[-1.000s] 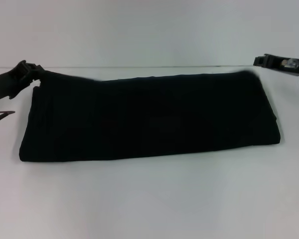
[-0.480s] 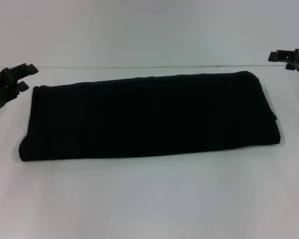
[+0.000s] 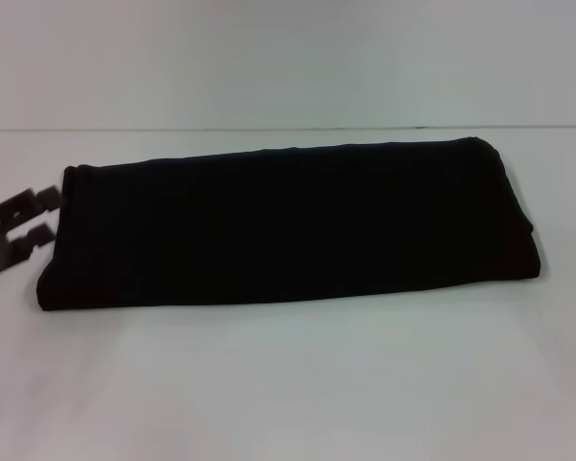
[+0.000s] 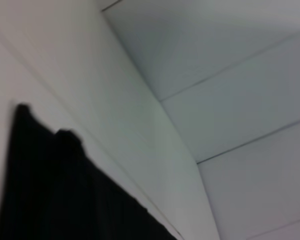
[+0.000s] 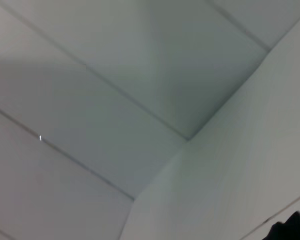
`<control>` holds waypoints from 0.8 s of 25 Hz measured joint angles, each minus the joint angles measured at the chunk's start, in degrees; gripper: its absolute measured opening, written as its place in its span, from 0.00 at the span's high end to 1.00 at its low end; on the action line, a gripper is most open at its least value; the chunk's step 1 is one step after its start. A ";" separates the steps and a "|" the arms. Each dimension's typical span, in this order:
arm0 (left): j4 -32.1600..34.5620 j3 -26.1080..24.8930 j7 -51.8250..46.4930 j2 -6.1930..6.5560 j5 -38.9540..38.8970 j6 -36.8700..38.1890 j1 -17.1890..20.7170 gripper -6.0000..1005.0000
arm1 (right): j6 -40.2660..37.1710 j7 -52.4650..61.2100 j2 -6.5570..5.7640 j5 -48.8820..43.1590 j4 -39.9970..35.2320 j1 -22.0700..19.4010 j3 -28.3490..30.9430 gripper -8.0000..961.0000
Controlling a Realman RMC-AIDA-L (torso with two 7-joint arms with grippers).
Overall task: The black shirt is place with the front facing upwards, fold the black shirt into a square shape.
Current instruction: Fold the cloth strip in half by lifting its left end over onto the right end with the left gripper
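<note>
At the far left of the head view, the left arm's dark two-fingered tool (image 3: pixel 40 216) is held well above the white surface (image 3: pixel 288 384), its fingers spread apart and empty, tips just beside the left edge of the cloth. The large plain black cloth shirt (image 3: pixel 288 226) lies folded into a long horizontal band across the middle of the surface, flat, with no lettering showing. The left wrist view catches a corner of the same black cloth (image 4: pixel 65 195). The right arm's tool is out of sight.
</note>
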 joint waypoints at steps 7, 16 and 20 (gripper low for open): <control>-1.45 0.25 -9.52 -0.74 1.26 -2.36 2.16 0.22 | 0.42 -2.45 -0.27 0.20 2.93 -0.47 1.77 0.27; -4.21 -0.02 -11.71 -1.55 1.87 -7.14 2.71 0.22 | 0.75 -4.19 0.06 0.11 2.96 1.88 1.20 0.27; -4.31 0.10 -11.27 -2.16 1.06 -7.75 1.60 0.22 | 1.10 -4.49 0.18 0.10 4.03 2.21 1.15 0.27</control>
